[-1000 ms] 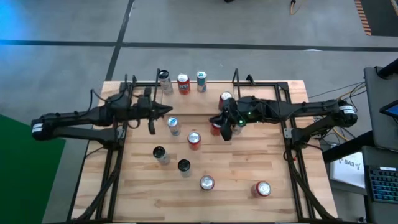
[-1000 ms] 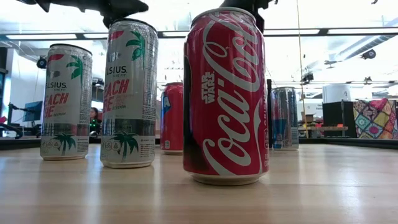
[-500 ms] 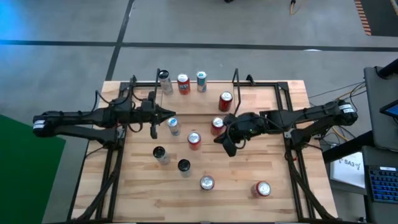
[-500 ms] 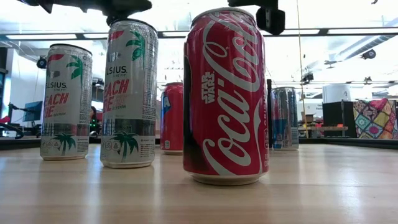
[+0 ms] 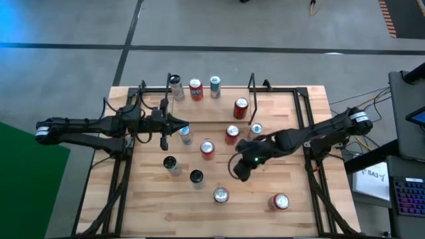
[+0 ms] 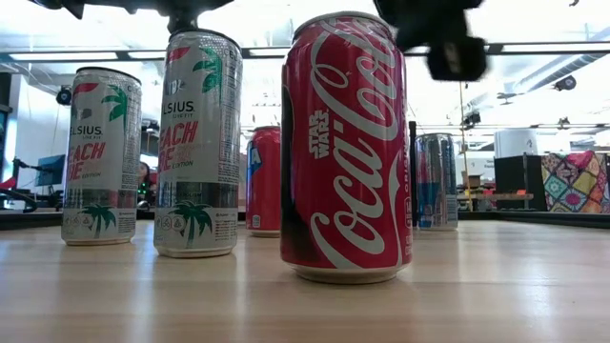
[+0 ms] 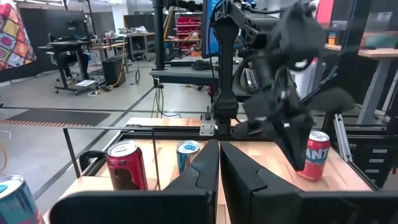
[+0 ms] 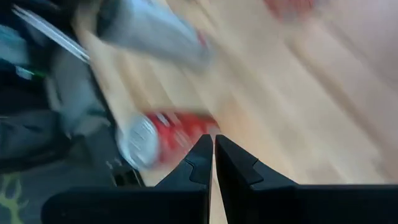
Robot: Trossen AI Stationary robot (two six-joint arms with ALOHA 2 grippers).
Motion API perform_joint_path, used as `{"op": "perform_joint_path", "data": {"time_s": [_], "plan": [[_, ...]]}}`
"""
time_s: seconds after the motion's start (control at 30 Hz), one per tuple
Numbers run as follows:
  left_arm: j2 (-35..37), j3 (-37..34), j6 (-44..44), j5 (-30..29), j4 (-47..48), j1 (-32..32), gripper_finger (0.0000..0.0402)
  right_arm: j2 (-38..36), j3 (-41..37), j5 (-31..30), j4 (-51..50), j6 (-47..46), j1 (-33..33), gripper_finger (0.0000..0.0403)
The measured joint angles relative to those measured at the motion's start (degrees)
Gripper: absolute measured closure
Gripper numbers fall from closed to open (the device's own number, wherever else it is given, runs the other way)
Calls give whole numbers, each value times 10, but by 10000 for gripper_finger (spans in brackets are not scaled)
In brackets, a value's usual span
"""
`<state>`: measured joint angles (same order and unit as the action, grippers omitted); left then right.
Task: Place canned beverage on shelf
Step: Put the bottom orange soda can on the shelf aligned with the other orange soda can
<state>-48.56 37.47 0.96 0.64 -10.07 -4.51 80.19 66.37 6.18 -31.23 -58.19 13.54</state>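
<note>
The shelf (image 5: 199,99) is a raised light-wood board at the table's far edge, with upright loop ends. Four cans stand on it: silver (image 5: 174,83), red (image 5: 195,87), blue and another red one. Several more cans stand upright on the table, among them red ones (image 5: 240,106) (image 5: 232,133) and a blue-topped one (image 5: 256,129). My right gripper (image 5: 240,170) is shut and empty above the table's middle, right of a dark can (image 5: 196,177). My left gripper (image 5: 164,130) is shut and empty, left of a silver can (image 5: 185,133).
Two cans stand near the front edge, silver-topped (image 5: 220,194) and red (image 5: 280,200). Black side frames (image 5: 309,143) run along the table's left and right sides. Bare wood (image 5: 279,166) lies right of my right gripper. The low view shows a big red can (image 6: 345,148) close up.
My right gripper has drawn back from the red cans near the shelf's right end toward the table's near edge, now over the middle. A blue-topped can that the arm covered now shows. The cans have not moved.
</note>
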Motion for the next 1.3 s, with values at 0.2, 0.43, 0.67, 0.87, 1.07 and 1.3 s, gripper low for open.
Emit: {"op": "perform_joint_path", "data": {"time_s": [0.2, 0.43, 0.67, 0.87, 1.07, 1.3], "plan": [[0, 0, -4, 1, 0, 11, 402, 1, 0, 29, -171, -94, 1, 392], [0, 0, -4, 1, -1, 21, 402, -5, 70, 28, -360, -156, 13, 392], [0, -1, -4, 1, 2, 21, 402, -6, 179, 28, -478, -198, 55, 392], [0, -1, -4, 1, 2, 23, 402, -6, 187, 43, -500, -277, 129, 392], [0, -1, -7, 1, 3, 23, 402, -1, 165, 81, -478, -377, 220, 392], [0, -2, -9, 0, 7, 23, 402, -2, 165, 88, -461, -569, 322, 392]]}}
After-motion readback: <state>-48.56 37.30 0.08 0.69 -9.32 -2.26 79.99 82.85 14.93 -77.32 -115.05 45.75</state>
